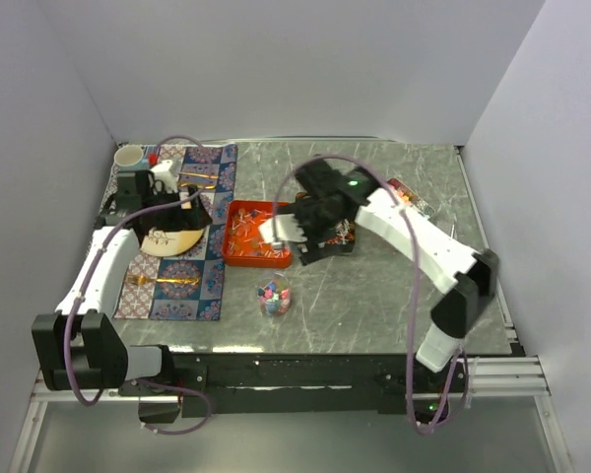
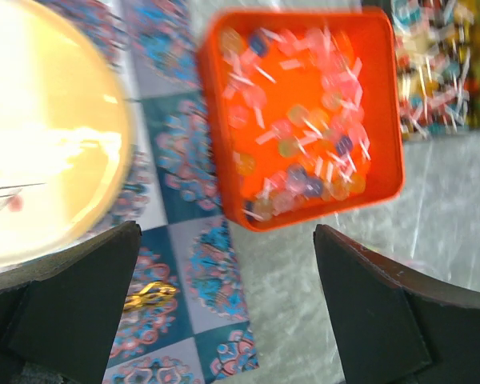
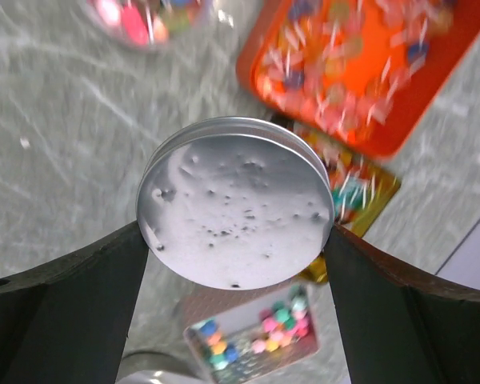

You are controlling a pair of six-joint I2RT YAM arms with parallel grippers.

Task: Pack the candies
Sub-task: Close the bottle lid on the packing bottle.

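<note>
Evidently the right end effector clamps a round metal lid by its rim, probably to keep it clear while filling. The left end effector hangs spread apart, candies lying in the orange tray just ahead of it.

Many candies, one orange tray, one plate, one lid

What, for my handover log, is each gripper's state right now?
Left gripper: open, nothing between its fingers.
Right gripper: closed on a round silver lid.
</note>
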